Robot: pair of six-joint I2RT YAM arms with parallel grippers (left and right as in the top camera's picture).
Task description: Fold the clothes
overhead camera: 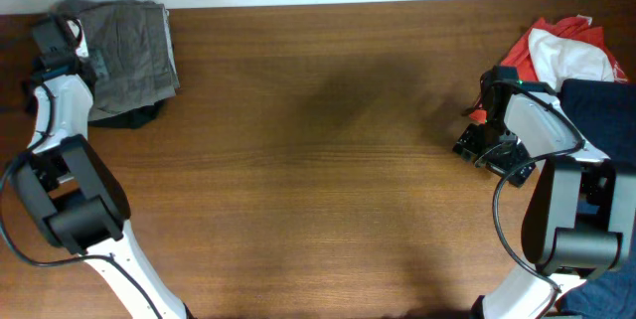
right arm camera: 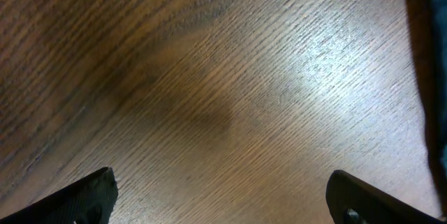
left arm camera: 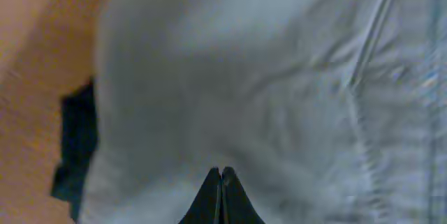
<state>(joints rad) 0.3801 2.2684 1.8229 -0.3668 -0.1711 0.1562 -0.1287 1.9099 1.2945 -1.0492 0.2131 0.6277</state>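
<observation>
The grey-olive shorts [overhead camera: 127, 46] lie folded at the table's far left corner, on top of a black piece [overhead camera: 134, 116]. My left gripper [overhead camera: 55, 43] is at the shorts' left edge. In the left wrist view its fingers [left arm camera: 221, 172] are shut together over the grey fabric [left arm camera: 279, 77], with nothing seen between them; the black piece [left arm camera: 73, 154] shows at the left. My right gripper [overhead camera: 485, 143] is open and empty low over bare wood [right arm camera: 223, 189]. A red-and-white piece [overhead camera: 556, 46] and a navy piece [overhead camera: 601, 110] lie at the far right.
The wooden table [overhead camera: 318, 160] stretches between the two piles. The navy fabric's dark edge [right arm camera: 431, 56] shows at the right of the right wrist view. The right arm's base stands at the front right, the left arm's at the front left.
</observation>
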